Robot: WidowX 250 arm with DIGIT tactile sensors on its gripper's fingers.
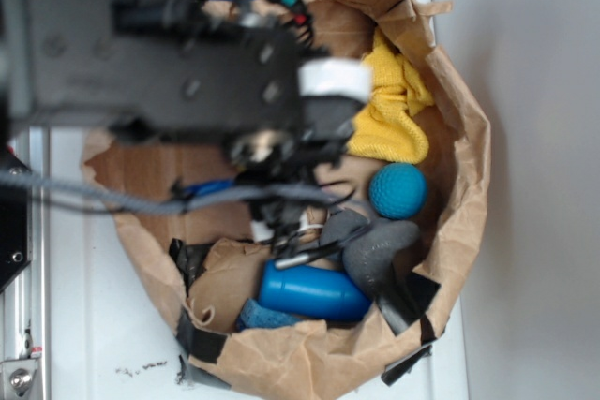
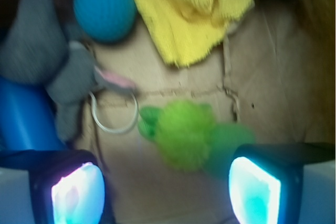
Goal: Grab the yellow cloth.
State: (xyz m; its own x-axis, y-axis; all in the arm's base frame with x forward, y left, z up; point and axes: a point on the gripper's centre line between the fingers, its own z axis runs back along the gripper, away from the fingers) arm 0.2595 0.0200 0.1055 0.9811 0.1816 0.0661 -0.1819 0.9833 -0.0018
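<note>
The yellow cloth (image 1: 392,111) lies crumpled in the far right part of a brown paper bag (image 1: 467,138). In the wrist view the yellow cloth (image 2: 189,11) fills the top centre, folded and terry-textured. My gripper (image 2: 167,190) hovers over the bag floor well short of the cloth. Its two glowing pads (image 2: 79,195) stand wide apart with nothing between them. From the exterior view the arm covers the bag's far left part and hides the fingertips.
In the wrist view a teal ball (image 2: 104,6) sits left of the cloth. A fuzzy green plush toy (image 2: 184,132) lies just ahead of the jaws. A grey plush (image 2: 50,61), a metal ring (image 2: 114,111) and a blue cylinder (image 1: 314,290) lie to the left.
</note>
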